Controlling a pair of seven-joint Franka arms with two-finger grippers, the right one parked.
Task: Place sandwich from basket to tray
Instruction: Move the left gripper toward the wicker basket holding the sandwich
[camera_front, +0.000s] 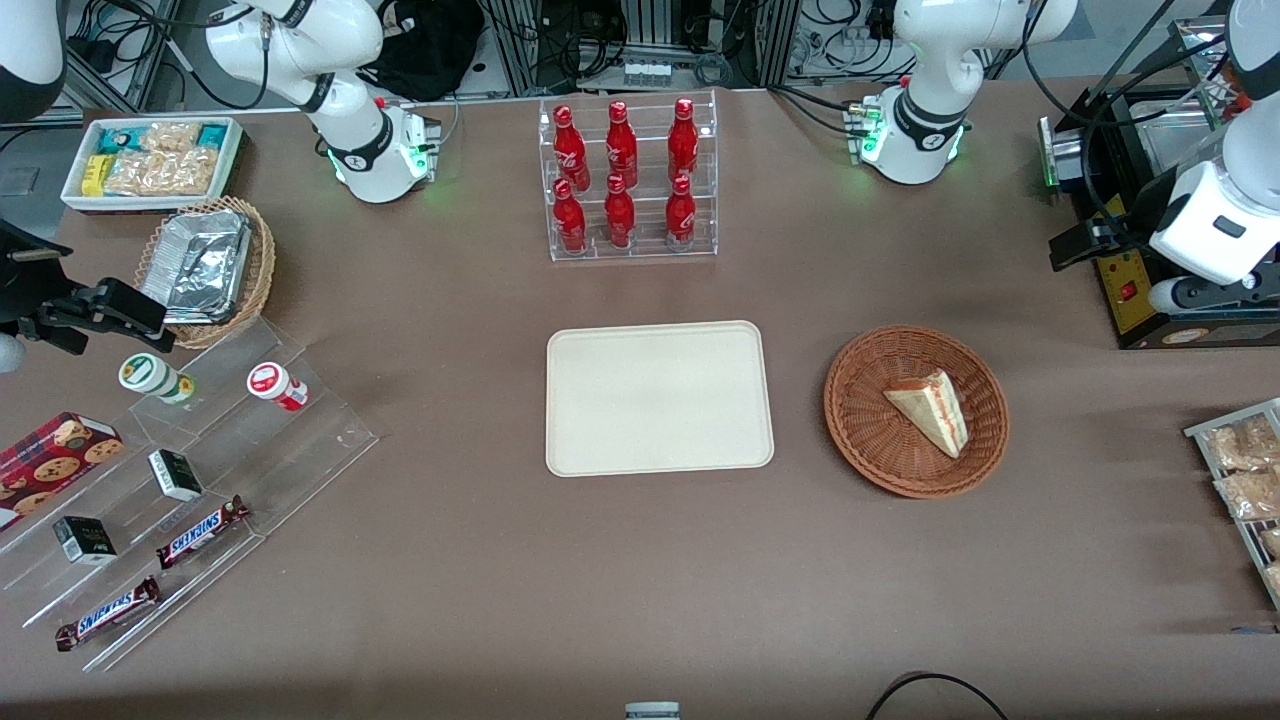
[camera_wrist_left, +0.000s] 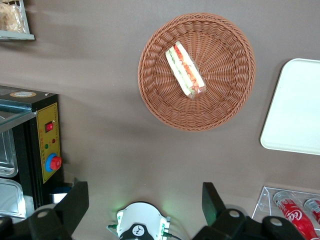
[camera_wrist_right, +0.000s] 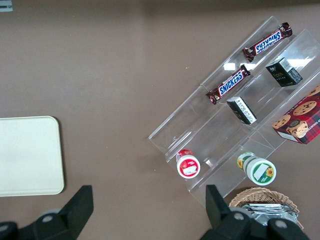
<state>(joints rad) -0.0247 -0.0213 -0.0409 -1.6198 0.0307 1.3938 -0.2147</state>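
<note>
The sandwich (camera_front: 932, 408) is a pale bread wedge lying in the round reddish-brown wicker basket (camera_front: 870, 440). The left wrist view shows its red and green cut edge (camera_wrist_left: 185, 70) inside the basket (camera_wrist_left: 150, 95). The cream-beige tray (camera_front: 660, 398) lies flat beside the basket, toward the parked arm's end, and nothing is on it. It also shows in the left wrist view (camera_wrist_left: 295, 110) and in the right wrist view (camera_wrist_right: 27, 155). My left gripper (camera_front: 1085, 245) hangs high by the black machine, farther from the front camera than the basket. In the left wrist view the gripper (camera_wrist_left: 144, 200) is open and empty.
A clear rack of red bottles (camera_front: 628, 180) stands farther from the front camera than the tray. A black machine (camera_front: 1150, 300) sits at the working arm's end. A snack rack (camera_front: 1245, 470) is nearer. Acrylic steps with snacks (camera_front: 190, 500), a foil-lined basket (camera_front: 205, 265) and a white bin (camera_front: 150, 160) lie toward the parked arm's end.
</note>
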